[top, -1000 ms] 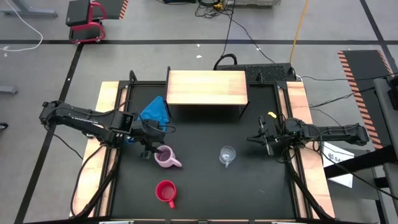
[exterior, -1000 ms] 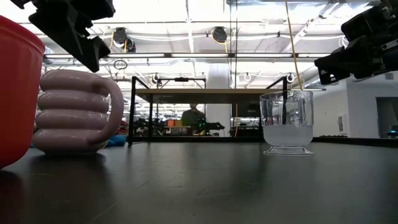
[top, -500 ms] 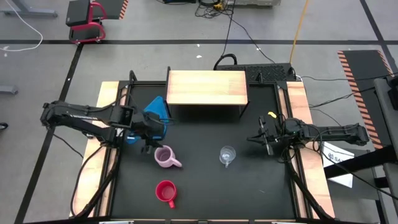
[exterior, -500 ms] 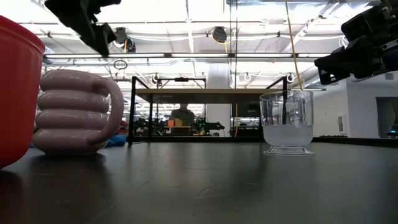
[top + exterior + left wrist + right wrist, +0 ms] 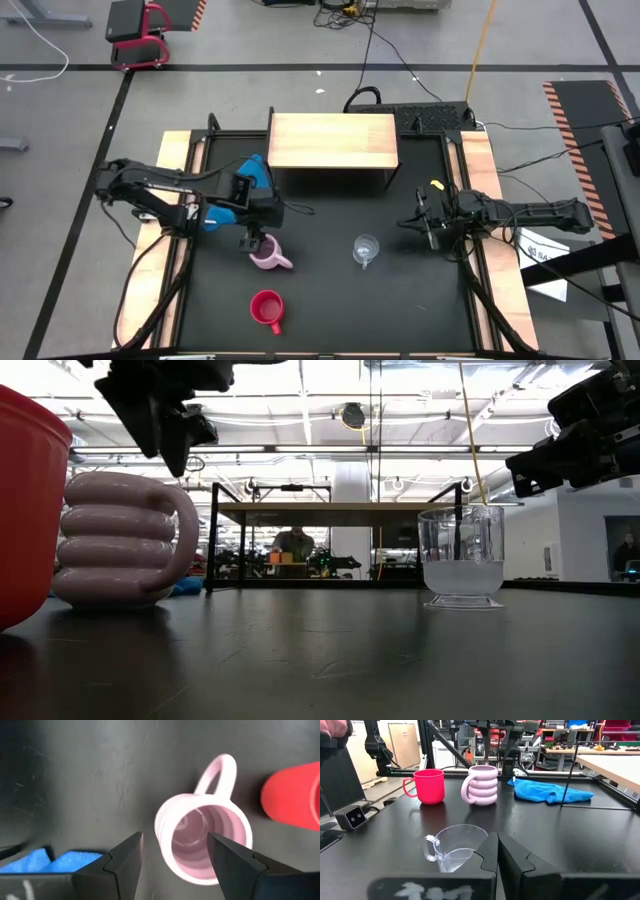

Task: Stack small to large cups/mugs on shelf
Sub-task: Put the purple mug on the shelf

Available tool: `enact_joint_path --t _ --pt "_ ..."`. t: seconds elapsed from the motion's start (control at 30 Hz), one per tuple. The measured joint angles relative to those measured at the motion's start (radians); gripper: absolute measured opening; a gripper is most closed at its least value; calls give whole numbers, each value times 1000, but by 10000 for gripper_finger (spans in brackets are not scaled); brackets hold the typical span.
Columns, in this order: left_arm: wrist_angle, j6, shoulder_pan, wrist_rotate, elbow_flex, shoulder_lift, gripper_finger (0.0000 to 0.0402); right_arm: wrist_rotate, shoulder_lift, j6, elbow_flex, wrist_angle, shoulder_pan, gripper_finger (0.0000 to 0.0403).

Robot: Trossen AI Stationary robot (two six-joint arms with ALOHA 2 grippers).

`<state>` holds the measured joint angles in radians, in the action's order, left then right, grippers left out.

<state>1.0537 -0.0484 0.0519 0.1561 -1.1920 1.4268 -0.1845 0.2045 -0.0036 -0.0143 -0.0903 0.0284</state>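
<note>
The ribbed lilac-pink mug (image 5: 264, 253) stands upright on the black table, left of centre. My left gripper (image 5: 175, 840) hovers open just above it, pointing steeply down; in the left wrist view one finger shows outside the mug's wall and the other over its mouth. It touches nothing. The red mug (image 5: 267, 309) stands nearer the front edge. The clear glass cup (image 5: 366, 249) stands right of centre. The light-wood shelf (image 5: 333, 140) stands at the far side on dark legs. My right gripper (image 5: 424, 225) waits shut at the table's right edge.
A crumpled blue cloth (image 5: 250, 177) lies between the shelf's left end and my left arm. Pale wooden rails (image 5: 176, 160) run along both sides of the table. People and workbenches show in the room beyond the shelf (image 5: 350, 510).
My left gripper has gone toward the table's right edge and a little up, coming over the lilac-pink mug, and has tipped to point more steeply down. It stays open. The cups have not moved.
</note>
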Motion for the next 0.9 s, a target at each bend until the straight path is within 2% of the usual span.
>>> enact_joint_path --t 0.23,0.37,0.6,0.9 --pt "2 -19 1 4 -5 23 223 0 7 0 0 4 0 0" --pt "1 -18 6 54 -5 25 223 0 8 0 0 5 0 0" --pt "0 -8 38 54 -3 27 223 0 8 0 0 5 0 0" --pt "-1 24 49 -12 33 27 223 0 8 0 0 5 0 0"
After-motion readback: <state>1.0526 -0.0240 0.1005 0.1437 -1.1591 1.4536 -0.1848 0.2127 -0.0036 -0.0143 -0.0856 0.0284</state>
